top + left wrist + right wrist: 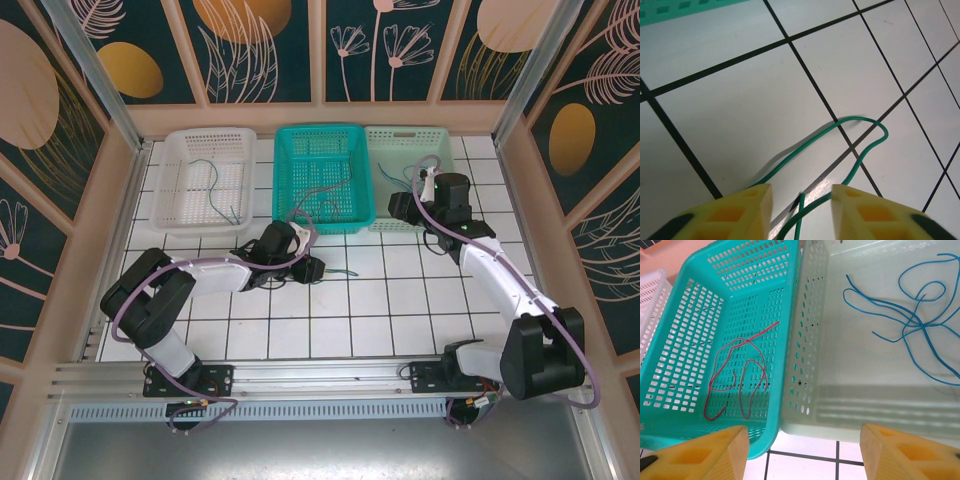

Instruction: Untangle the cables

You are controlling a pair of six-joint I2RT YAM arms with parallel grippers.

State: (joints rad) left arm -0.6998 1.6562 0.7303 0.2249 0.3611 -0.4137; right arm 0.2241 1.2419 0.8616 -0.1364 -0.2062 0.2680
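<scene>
Cable (860,118) is thin, green, loosely looped.

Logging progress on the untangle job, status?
Left gripper open, straddling green cable on the tiles. Right gripper open, empty, at pale basket near rim. Blue cables inside it, red cables in teal basket. Nothing obstructing.

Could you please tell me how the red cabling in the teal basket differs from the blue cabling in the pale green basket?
The red cabling lies in the teal basket, the blue cabling in the pale green basket beside it. The red cabling makes a few loose loops; the blue cabling is a denser tangle, its strands crossing many times. Both are thin wires lying loose on a basket floor.
</scene>
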